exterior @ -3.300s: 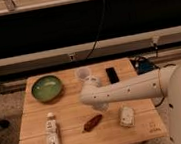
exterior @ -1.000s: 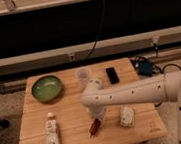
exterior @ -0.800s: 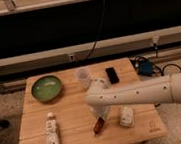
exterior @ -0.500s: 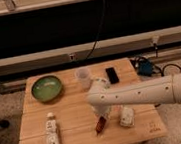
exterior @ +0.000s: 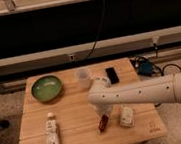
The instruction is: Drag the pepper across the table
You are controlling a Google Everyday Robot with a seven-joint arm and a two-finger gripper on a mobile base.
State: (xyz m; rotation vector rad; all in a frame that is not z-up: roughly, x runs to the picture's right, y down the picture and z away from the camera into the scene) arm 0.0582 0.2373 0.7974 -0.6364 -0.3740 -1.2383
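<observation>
- Pepper [exterior: 103, 122] lies near the front edge of the bench [exterior: 83, 138], right of centre, just left of a small white packet [exterior: 126, 116].
- Gripper [exterior: 104, 113] sits at the pepper's upper end, reaching down from the arm [exterior: 142, 93]; I cannot tell how its fingers stand.
- Judging by this low pose, the gripper is placed to press or pinch the pepper so it slides along the wood instead of lifting.
- Bowl [exterior: 47, 87], bottle [exterior: 52, 135], cup [exterior: 83, 77] and phone [exterior: 112, 75] stand well apart, leaving room to drag.
</observation>
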